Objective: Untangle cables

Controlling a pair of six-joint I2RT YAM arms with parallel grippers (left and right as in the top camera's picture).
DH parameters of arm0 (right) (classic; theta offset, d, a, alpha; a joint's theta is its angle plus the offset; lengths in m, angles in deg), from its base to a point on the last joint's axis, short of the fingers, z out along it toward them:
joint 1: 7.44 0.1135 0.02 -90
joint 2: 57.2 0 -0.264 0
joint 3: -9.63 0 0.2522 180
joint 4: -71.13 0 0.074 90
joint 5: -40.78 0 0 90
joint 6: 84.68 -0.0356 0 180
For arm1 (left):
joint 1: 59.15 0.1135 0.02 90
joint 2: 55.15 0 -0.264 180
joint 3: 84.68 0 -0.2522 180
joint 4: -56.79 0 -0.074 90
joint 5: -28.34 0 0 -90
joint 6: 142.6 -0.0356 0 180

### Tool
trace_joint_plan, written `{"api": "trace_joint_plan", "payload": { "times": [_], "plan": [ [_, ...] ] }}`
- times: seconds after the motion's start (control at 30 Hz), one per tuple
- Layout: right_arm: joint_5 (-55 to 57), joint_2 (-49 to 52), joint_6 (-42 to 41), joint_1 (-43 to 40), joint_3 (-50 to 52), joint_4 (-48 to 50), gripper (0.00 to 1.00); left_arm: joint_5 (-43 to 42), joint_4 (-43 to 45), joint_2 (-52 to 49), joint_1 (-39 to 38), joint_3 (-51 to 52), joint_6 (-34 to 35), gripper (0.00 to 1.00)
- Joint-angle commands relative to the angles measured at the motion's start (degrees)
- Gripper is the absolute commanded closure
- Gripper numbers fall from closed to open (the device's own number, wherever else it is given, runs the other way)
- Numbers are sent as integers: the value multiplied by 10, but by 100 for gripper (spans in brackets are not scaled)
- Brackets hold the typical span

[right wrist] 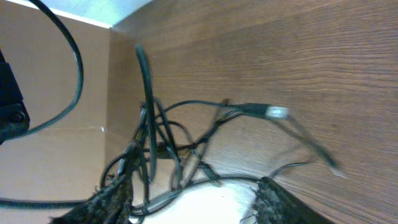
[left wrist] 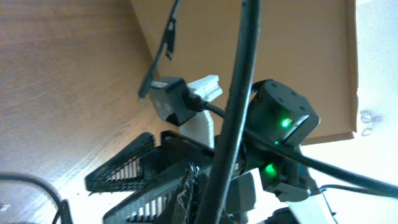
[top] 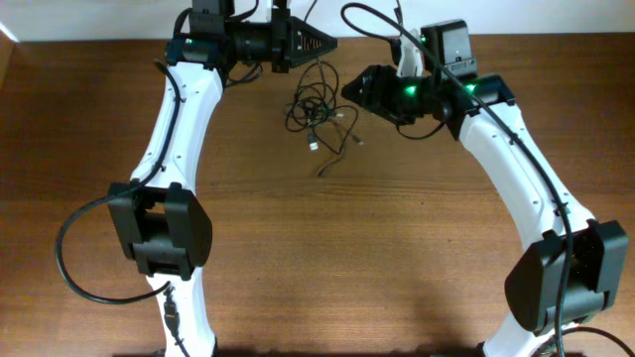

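Left gripper (top: 327, 45), jaws pinched on one strand near the table's (top: 397, 248) far edge, holds it above the cables (top: 312, 111) tangled at far centre, while right gripper (top: 347, 89), fingers apart, faces the tangle's right side.

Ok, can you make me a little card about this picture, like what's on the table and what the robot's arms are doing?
table: brown wood
cables: thin black cords in a tangle near the far edge, between the two arms
plugs: a few pale tips poking out of the tangle
right jaws: open, with the tangle just beyond the fingertips
left jaws: on the tangle's far side; shut
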Motion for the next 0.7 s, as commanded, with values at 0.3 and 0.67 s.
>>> {"api": "trace_joint_plan", "payload": {
  "times": [0.3, 0.67],
  "plan": [
    [1, 33, -42, 16, 9, 42, 96, -56, 327, 12, 13, -5, 275, 100],
    [87, -137, 105, 14, 9, -120, 96, 110, -6, 12, 144, -3, -87, 100]
  ]
}}
